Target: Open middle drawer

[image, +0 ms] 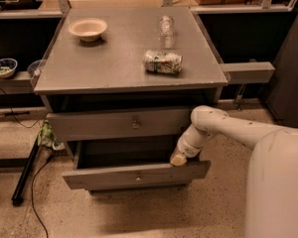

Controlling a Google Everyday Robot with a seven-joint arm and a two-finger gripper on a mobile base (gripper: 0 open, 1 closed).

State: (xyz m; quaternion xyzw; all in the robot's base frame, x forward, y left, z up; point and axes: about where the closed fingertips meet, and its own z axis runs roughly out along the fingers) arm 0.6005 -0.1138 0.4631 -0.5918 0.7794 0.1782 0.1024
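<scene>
The grey wooden cabinet (124,71) stands in the centre of the camera view. Its middle drawer (114,177) is pulled out toward me, showing a dark interior and a small round knob (137,177) on its flat front. Above it, the top drawer (99,125) sits nearly flush. My gripper (178,158) reaches in from the right on a white arm (223,128). Its tip rests at the top edge of the middle drawer's front, near the right end. Anything below that drawer is hidden by it.
On the cabinet top lie a cream bowl (88,29), a clear bottle (166,25) and a crushed can (162,62). A black pole (26,175) and cable lie on the floor at left. Low shelves flank the cabinet, with a small bowl (3,67) on the left one.
</scene>
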